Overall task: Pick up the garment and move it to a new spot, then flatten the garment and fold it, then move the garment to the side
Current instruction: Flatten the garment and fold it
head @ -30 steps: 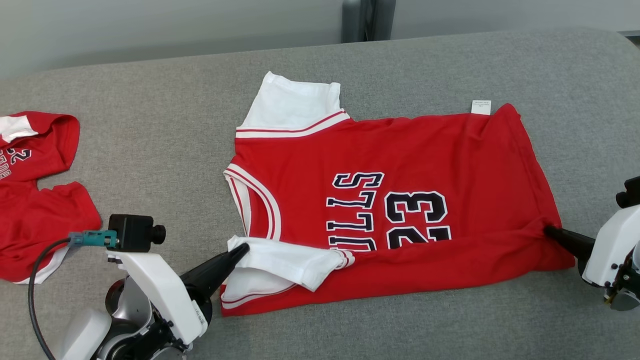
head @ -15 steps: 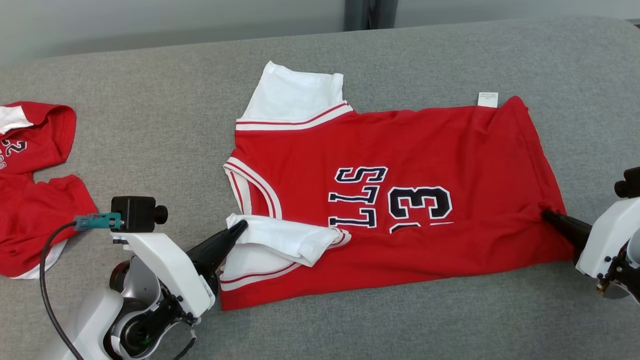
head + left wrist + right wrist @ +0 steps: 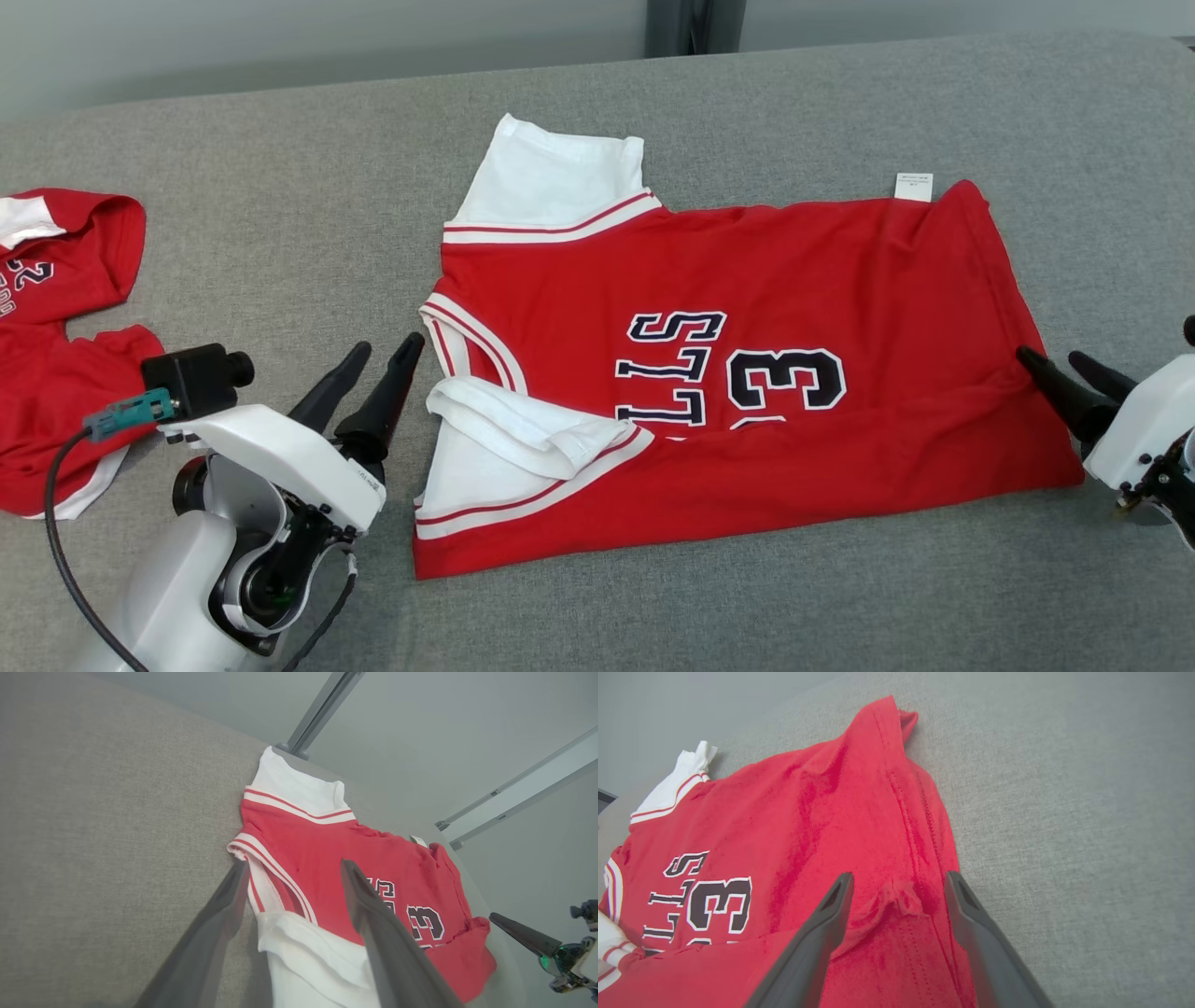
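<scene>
So, the garment [image 3: 747,261] is a red knit jersey lying mostly flat on the grey woven-cloth desk [image 3: 280,205]. It's roughly a rectangle, with white sleeves [image 3: 551,177] trimmed in red stripes and navy block lettering [image 3: 738,373] outlined in white. Its near long edge is folded over, which cuts off the bottom of the letters.

The left gripper [image 3: 385,343] sits just beside the garment's collar end. Its tapered dark fingers [image 3: 387,392] are spread wide with nothing between them. The right gripper [image 3: 1047,355] is at the garment's hem end, equally wide apart and gripping nothing, tips right at the hem edge.

The right wrist close-up shows a little puckered lump of cloth on the hem between the fingers, plus rows of stitching. The left wrist view has a grey metal post [image 3: 322,709] beyond the garment. The head view adds a second red jersey [image 3: 65,373], crumpled and well apart from the garment, and a small white label [image 3: 913,187] at the garment's far edge.

Count: two jerseys, two grippers, four fingers, two sleeves, one label.
</scene>
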Robot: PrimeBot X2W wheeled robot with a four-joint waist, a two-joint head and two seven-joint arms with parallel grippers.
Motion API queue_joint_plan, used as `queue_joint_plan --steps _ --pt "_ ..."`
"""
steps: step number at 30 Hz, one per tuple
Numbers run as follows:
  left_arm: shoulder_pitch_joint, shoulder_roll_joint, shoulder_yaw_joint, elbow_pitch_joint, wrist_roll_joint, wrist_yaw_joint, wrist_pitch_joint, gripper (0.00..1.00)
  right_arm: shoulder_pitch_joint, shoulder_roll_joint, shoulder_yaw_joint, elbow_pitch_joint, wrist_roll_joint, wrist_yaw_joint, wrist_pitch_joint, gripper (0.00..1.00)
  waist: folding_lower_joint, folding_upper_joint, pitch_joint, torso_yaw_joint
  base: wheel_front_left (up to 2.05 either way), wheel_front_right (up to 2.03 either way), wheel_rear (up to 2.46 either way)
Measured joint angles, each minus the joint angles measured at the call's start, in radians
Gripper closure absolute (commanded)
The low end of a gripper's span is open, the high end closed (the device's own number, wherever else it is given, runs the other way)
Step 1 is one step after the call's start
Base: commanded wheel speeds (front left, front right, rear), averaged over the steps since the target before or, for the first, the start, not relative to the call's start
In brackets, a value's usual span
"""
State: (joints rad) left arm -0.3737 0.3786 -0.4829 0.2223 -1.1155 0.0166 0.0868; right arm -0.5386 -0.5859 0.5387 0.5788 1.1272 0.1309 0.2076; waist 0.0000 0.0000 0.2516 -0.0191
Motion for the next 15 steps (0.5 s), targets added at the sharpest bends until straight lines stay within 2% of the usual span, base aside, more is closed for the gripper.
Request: queue_joint_plan --steps 7,10,12,15 --pt "0.030 -0.040 0.033 0.045 0.079 0.020 -0.215 0.00 0.026 -0.004 -0.040 -0.043 -0.107 0.000 -0.275 0.00 0.0000 0.0000 -0.038 0.000 0.00 0.00 0.00" --pt "0.069 -0.079 0.046 0.075 0.100 0.039 -0.298 0.00 0.075 0.030 -0.074 -0.049 -0.184 0.000 -0.413 0.00 0.0000 0.0001 -0.063 -0.001 0.00 0.00 0.00" --pt "0.091 -0.092 0.052 0.101 0.130 0.073 -0.322 0.00 0.103 0.049 -0.098 -0.048 -0.227 0.000 -0.441 0.00 0.0000 0.0001 -0.075 -0.002 0.00 0.00 0.00" --pt "0.126 -0.116 0.026 0.134 0.173 0.083 -0.334 0.00 0.135 0.093 -0.154 -0.051 -0.295 0.000 -0.461 0.00 0.0000 0.0000 -0.089 -0.006 0.00 0.00 0.00"
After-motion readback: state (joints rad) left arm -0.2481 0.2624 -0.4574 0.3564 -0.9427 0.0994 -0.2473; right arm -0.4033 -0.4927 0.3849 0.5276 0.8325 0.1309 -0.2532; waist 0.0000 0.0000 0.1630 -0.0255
